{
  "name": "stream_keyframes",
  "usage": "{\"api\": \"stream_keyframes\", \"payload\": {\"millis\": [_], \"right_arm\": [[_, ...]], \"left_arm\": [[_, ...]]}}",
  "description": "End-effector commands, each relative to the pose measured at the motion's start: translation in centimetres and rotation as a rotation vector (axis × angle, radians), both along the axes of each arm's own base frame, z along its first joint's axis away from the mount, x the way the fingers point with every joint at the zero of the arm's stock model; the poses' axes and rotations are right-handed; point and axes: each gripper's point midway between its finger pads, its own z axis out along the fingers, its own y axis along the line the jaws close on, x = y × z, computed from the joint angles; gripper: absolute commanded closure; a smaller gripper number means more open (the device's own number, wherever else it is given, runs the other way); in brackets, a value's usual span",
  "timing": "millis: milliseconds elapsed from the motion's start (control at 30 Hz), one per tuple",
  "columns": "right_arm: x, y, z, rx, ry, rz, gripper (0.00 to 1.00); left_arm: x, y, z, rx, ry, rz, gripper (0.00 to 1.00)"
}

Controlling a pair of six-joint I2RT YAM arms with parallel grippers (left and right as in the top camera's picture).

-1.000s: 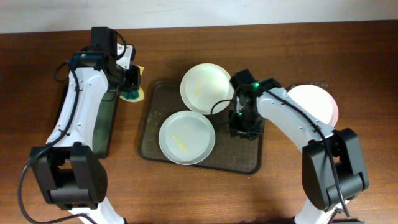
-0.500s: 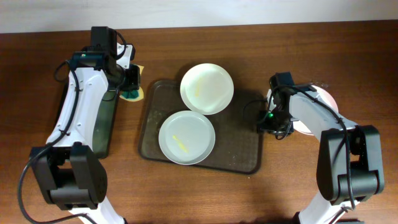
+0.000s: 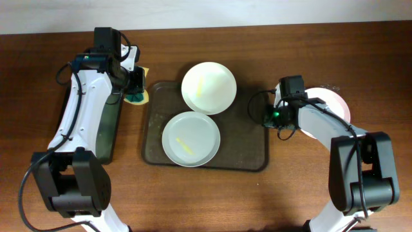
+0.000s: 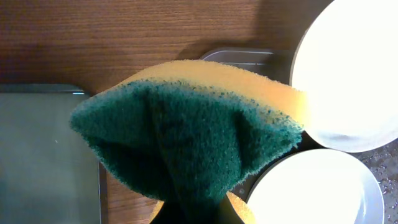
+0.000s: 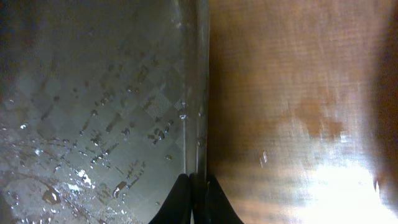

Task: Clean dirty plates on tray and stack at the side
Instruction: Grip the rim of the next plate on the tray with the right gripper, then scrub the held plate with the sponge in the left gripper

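The dark brown tray [image 3: 248, 151] lies mid-table. Two white plates sit on it: one at the back [image 3: 208, 88] with a faint yellow smear, one at the front [image 3: 190, 140] with a yellow streak. A third plate [image 3: 328, 103] lies on the table at the right, partly under my right arm. My right gripper [image 3: 270, 118] is shut on the tray's right rim [image 5: 198, 93], with its fingers [image 5: 193, 190] pinching it. My left gripper [image 3: 136, 85] is shut on a yellow-and-green sponge [image 4: 186, 124], held left of the tray's back corner.
A smaller black tray with a greenish inside [image 3: 111, 132] lies under my left arm and shows in the left wrist view [image 4: 43, 155]. The brown tray's floor [image 5: 93, 112] is wet with droplets. Bare wooden table [image 5: 298, 93] lies right of the rim.
My right gripper left the tray's middle, went to its right edge and closed on the rim. The tray and both plates have shifted slightly left. The left arm has not moved.
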Motion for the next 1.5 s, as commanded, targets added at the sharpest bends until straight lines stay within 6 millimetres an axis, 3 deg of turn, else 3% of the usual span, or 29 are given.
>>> {"api": "stream_keyframes", "payload": {"millis": [0, 33, 67, 100, 200, 233, 267, 400, 467, 567, 667, 800, 933, 1000, 1033, 1200, 1400, 1467], "right_arm": [[1.3, -0.7, -0.3, -0.064, -0.058, 0.031, 0.96], [1.5, -0.7, -0.2, -0.065, -0.065, 0.033, 0.96], [1.6, -0.3, 0.6, -0.054, -0.054, 0.066, 0.73], [1.6, -0.1, 1.6, -0.045, -0.033, 0.070, 0.59], [2.5, 0.3, 10.1, -0.043, 0.016, 0.095, 0.43], [2.2, 0.9, 11.6, -0.031, 0.027, 0.119, 0.41], [1.4, 2.1, 11.8, -0.014, 0.053, 0.148, 0.35], [-3.2, 10.0, 8.3, 0.137, 0.163, 0.297, 0.21], [-4.3, 12.7, 6.5, 0.158, 0.164, 0.290, 0.21], [-4.6, 14.7, 4.2, 0.167, 0.133, 0.225, 0.30], [-5.3, 16.5, 2.6, 0.191, 0.104, 0.225, 0.49], [-6.4, 18.3, -0.2, 0.136, 0.140, 0.189, 0.53], [-6.4, 18.7, 0.1, 0.173, 0.157, 0.176, 0.61], [-6.8, 19.6, 0.4, 0.218, 0.190, 0.130, 0.78], [-6.9, 19.7, 0.1, 0.198, 0.202, 0.021, 0.96], [-6.2, 19.0, -0.2, 0.140, 0.162, -0.084, 0.96], [-6.1, 19.1, -0.1, 0.138, 0.151, -0.050, 0.96], [-6.1, 19.1, -0.1, 0.138, 0.151, -0.050, 0.96]], "left_arm": [[0.4, -0.2, 1.3, 0.000, -0.036, -0.004, 1.00], [0.4, -0.2, 1.3, 0.000, -0.036, -0.004, 1.00], [0.4, -0.2, 1.3, 0.000, -0.036, -0.004, 1.00], [0.4, -0.2, 1.3, 0.000, -0.036, -0.004, 1.00], [0.4, -0.2, 1.3, 0.000, -0.036, -0.004, 1.00], [0.4, -0.2, 1.3, 0.000, -0.036, -0.004, 1.00], [0.4, -0.2, 1.3, 0.000, -0.036, -0.004, 1.00], [0.4, -0.2, 1.3, -0.001, -0.035, -0.005, 1.00], [0.3, -0.2, 1.3, -0.002, -0.034, -0.005, 1.00], [0.1, -0.2, 1.2, -0.001, -0.023, -0.005, 1.00], [-0.3, -0.2, 1.0, -0.001, -0.007, -0.005, 1.00], [-0.4, -0.2, 0.9, -0.001, 0.000, -0.005, 1.00], [-0.5, -0.2, 0.9, -0.001, 0.003, -0.005, 1.00], [-0.5, -0.2, 0.9, -0.004, 0.004, -0.005, 1.00], [-0.8, -0.2, 0.8, -0.013, 0.019, 0.019, 1.00], [-3.7, -1.0, -0.8, -0.046, 0.160, 0.123, 1.00], [-8.4, -8.1, -5.8, -0.040, 0.285, -0.111, 1.00], [-9.1, -9.6, -7.1, -0.084, 0.304, -0.069, 1.00]]}}
